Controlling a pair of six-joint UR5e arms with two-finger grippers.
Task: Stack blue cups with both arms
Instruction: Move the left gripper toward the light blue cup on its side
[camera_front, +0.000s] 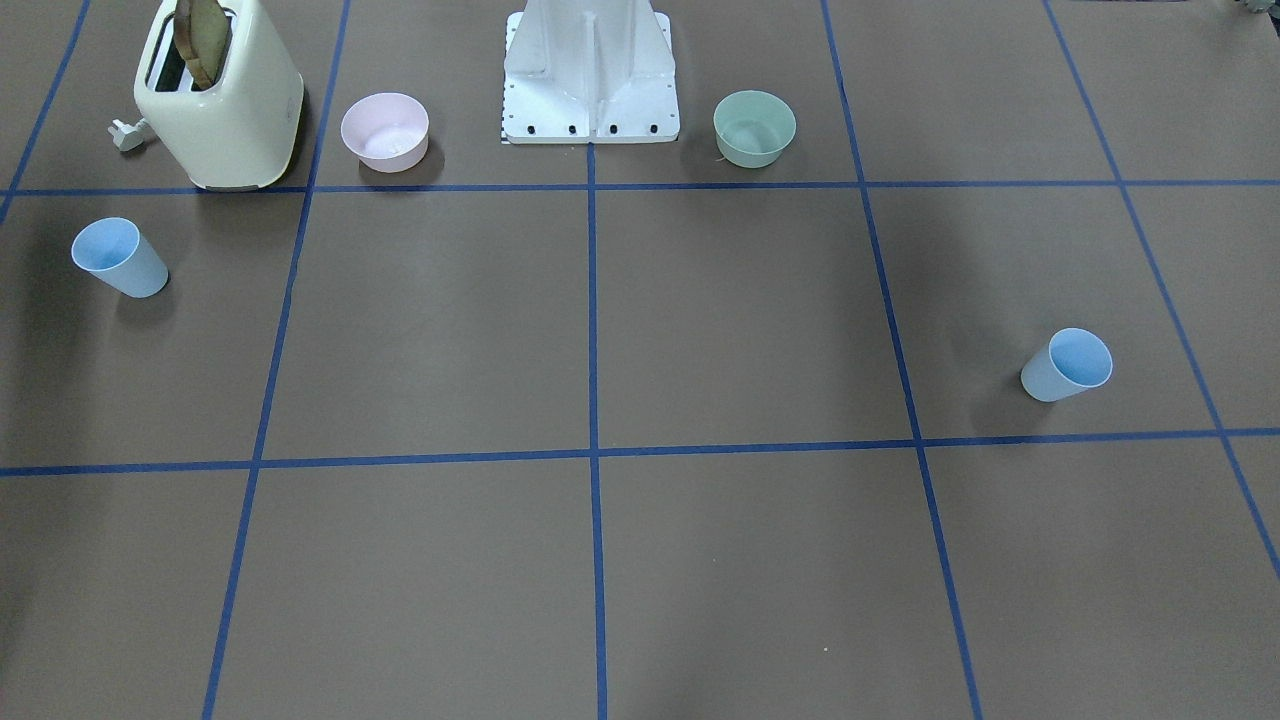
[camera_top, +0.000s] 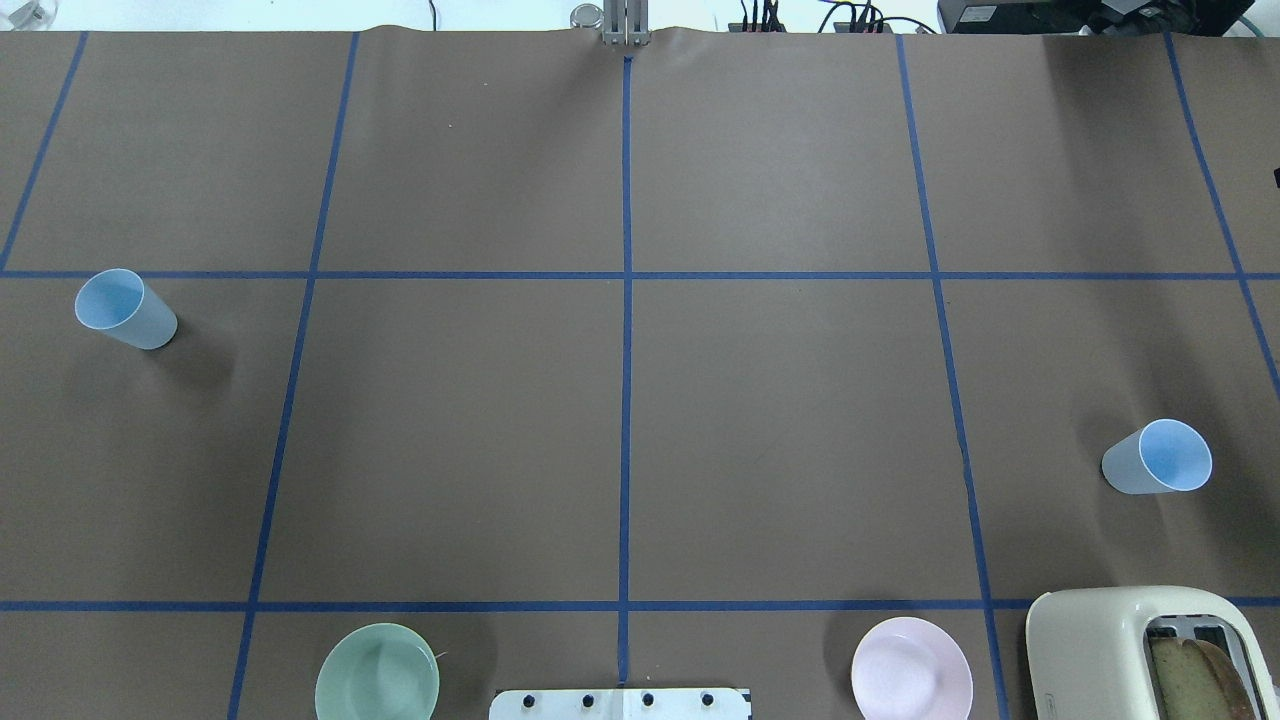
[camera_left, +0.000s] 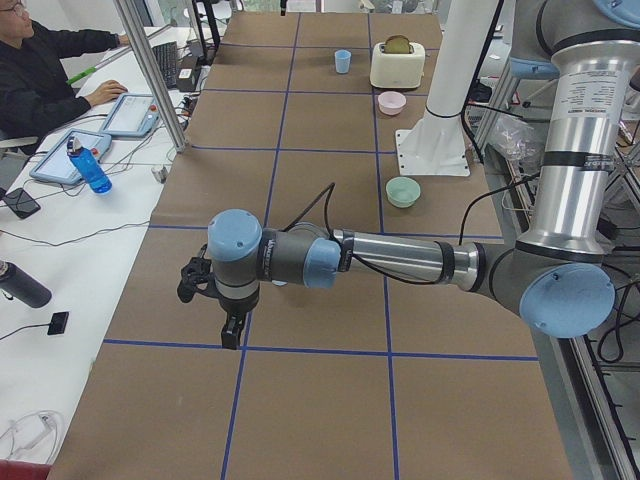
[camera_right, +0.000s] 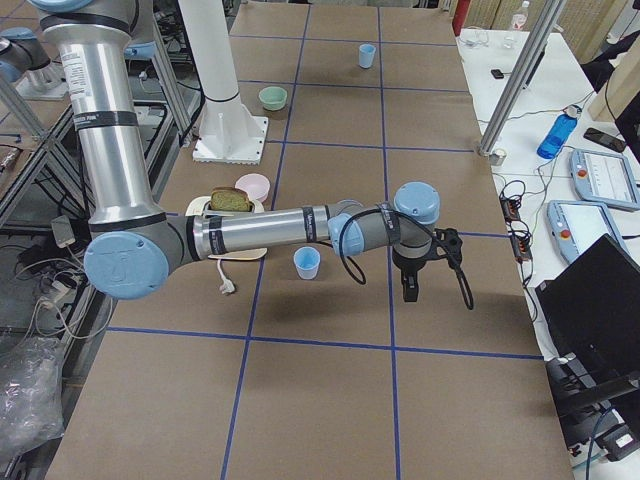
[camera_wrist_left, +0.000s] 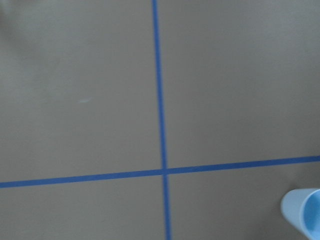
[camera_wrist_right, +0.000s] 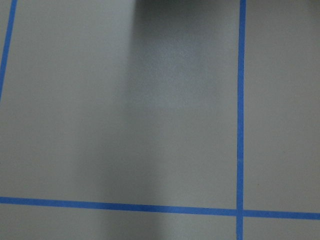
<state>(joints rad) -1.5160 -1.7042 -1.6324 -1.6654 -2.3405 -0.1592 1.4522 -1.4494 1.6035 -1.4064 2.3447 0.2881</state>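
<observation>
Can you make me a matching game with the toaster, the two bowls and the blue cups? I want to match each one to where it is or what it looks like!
Things:
1. toaster
2. pink bowl
3. green bowl
4. blue cups

Clues:
A. stand far apart, one near each end of the table
B. sits across the white stand from the toaster
C. has a slice of bread poking out of the top
D. sits right beside the toaster

Pairs: 1-C, 2-D, 3-B, 4-A
</observation>
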